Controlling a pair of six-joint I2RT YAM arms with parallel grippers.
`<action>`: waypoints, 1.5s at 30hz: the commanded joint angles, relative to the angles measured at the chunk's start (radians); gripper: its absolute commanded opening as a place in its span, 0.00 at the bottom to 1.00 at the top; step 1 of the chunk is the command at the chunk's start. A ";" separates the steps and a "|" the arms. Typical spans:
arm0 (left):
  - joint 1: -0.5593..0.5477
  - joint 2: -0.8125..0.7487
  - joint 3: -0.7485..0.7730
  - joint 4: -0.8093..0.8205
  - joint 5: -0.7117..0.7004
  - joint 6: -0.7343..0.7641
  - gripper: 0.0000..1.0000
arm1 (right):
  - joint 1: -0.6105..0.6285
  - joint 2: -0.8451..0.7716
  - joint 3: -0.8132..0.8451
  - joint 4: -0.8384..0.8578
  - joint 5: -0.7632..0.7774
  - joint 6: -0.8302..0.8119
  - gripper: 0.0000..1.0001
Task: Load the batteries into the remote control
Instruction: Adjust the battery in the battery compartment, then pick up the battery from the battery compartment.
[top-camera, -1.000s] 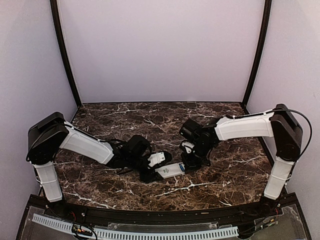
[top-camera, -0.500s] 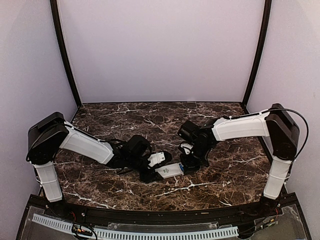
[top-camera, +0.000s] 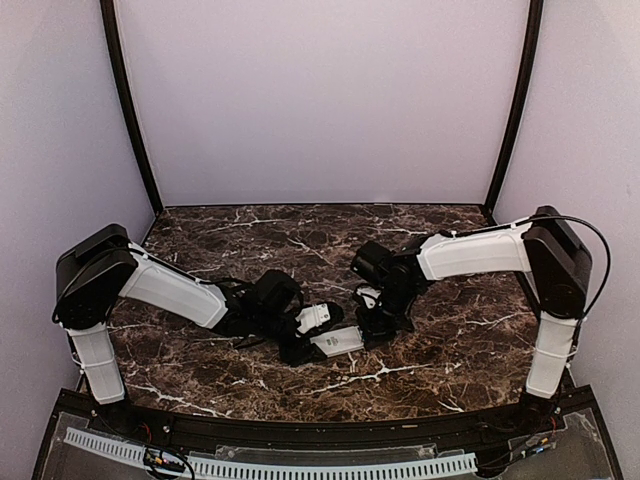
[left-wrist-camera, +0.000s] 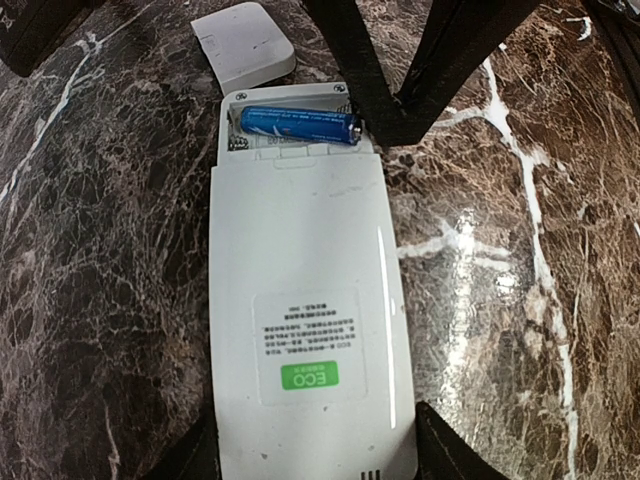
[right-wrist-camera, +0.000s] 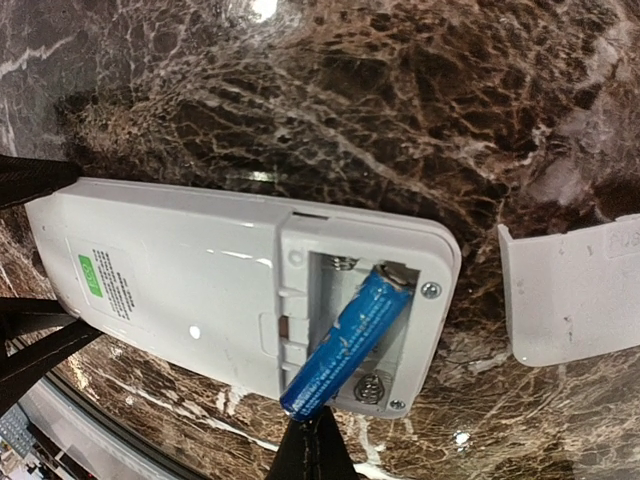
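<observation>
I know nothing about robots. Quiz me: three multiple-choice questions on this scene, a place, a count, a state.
1. The white cover lies: A on the table beyond the remote control's open end; B clipped on; C underneath.
2. Blue batteries in the bay: A none; B one; C three.
3. The remote control lies: A buttons up; B back up, bay open; C on edge.
Answers: A, cover sits apart on marble; B, one blue cylinder; B, green label faces up.
</observation>
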 joint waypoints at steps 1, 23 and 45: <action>-0.003 0.020 -0.005 -0.077 0.024 -0.002 0.59 | -0.001 0.030 0.040 0.013 0.026 -0.014 0.00; -0.003 0.018 -0.009 -0.073 0.027 -0.002 0.60 | -0.009 -0.015 0.080 -0.025 0.151 0.075 0.14; -0.002 0.013 -0.014 -0.067 0.024 0.000 0.63 | 0.033 0.082 0.054 0.011 0.210 0.107 0.12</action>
